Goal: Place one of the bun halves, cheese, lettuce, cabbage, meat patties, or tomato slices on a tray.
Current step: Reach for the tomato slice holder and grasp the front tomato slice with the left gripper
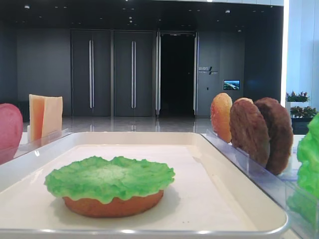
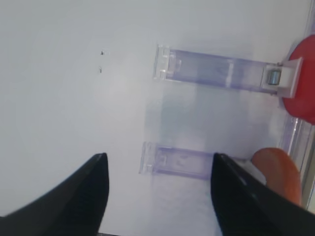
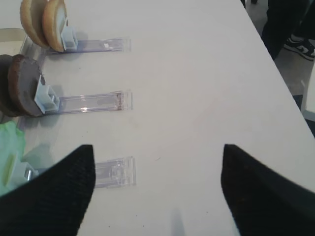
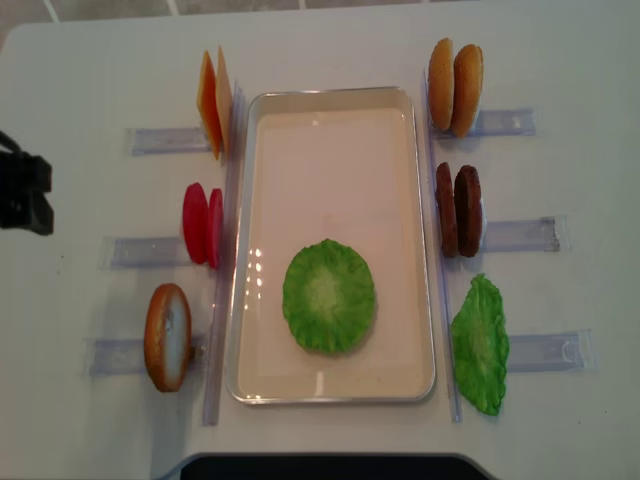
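White and glossy, the tray (image 1: pixel 239 199) fills the low front view, and on it a flat bun half (image 1: pixel 113 205) lies under a ruffled lettuce (image 1: pixel 109 179) leaf, stacked as a burger's first layers; to the right the meat patties (image 1: pixel 261 132) stand on edge beside a speckled bun (image 1: pixel 221 117), to the left the cheese (image 1: pixel 46 117) slices and a tomato slice (image 1: pixel 10 130), all upright, likely so each can be pinched by its rim. In the right wrist view the right gripper (image 3: pixel 155 189) hangs over bare table with its dark fingers spread wide and nothing between them, near the clear holders (image 3: pixel 93 102) that prop the patties and buns. In the left wrist view the left gripper (image 2: pixel 157 194) is likewise parted and empty, above two holders, one carrying a red tomato slice, the other an orange bun edge. From overhead, the tray holds only the lettuce-topped bun toward its near end; the far part is bare. A second lettuce leaf (image 4: pixel 480 345) lies just right of the tray, and the tomato slices stand just beside its left rim.
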